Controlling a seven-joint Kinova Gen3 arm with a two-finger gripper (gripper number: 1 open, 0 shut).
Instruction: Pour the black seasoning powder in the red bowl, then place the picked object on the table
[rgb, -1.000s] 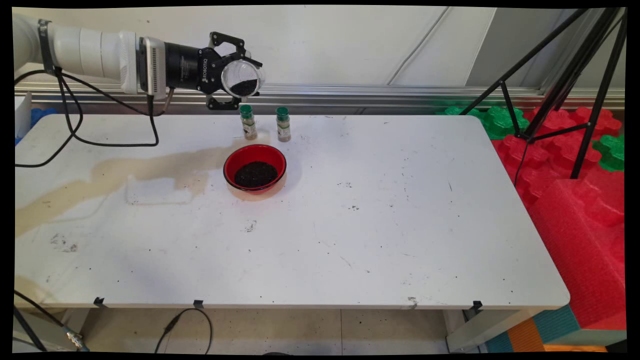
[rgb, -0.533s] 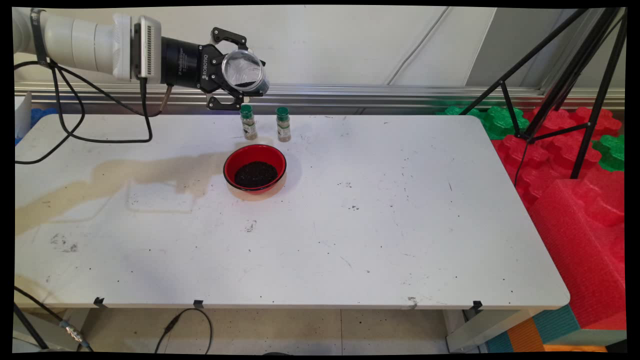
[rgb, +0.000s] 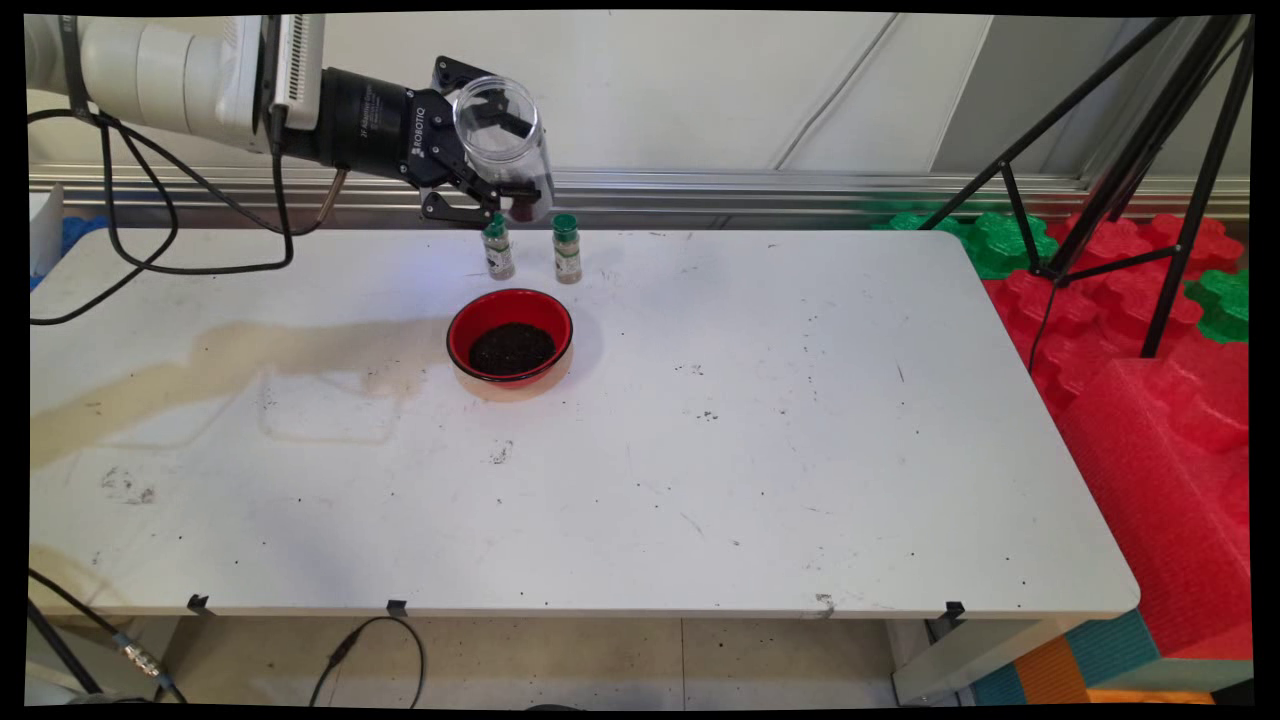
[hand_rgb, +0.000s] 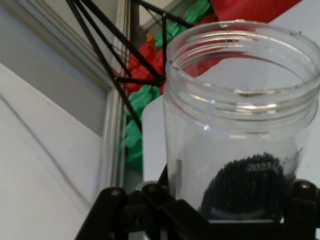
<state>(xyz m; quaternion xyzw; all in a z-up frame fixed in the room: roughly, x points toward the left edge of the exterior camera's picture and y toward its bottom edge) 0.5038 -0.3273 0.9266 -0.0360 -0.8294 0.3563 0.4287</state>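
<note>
Main view first: just beneath the jaws (rgb: 497, 160), two small green-capped spice bottles stand on the white bench (rgb: 700, 450). The left bottle (rgb: 497, 247) has its cap right at the lower finger, and I cannot tell if they touch; the right bottle (rgb: 567, 249) stands just beside the first, clear of the jaws. Further below the jaws and nearer the camera sits a red bowl (rgb: 510, 336) with a dark heap of grains inside. The arm's tan shadow (rgb: 250, 350) spreads across the bench under the arm side. Off beyond the jaws' open end, a black tripod (rgb: 1130, 160) stands over red and green foam blocks (rgb: 1150, 330).

The jaws are pinching a clear plastic jar (rgb: 503, 148), held in the air and tilted, mouth up and toward the camera.

Hand view now: the jar (hand_rgb: 240, 130) fills the frame between the black fingers (hand_rgb: 115, 210), its threaded mouth pointing away from the hand. A small dark patch of grains lies at its bottom, near the jaws. The tripod (hand_rgb: 115, 55) and foam blocks (hand_rgb: 145, 100) show past its side.
</note>
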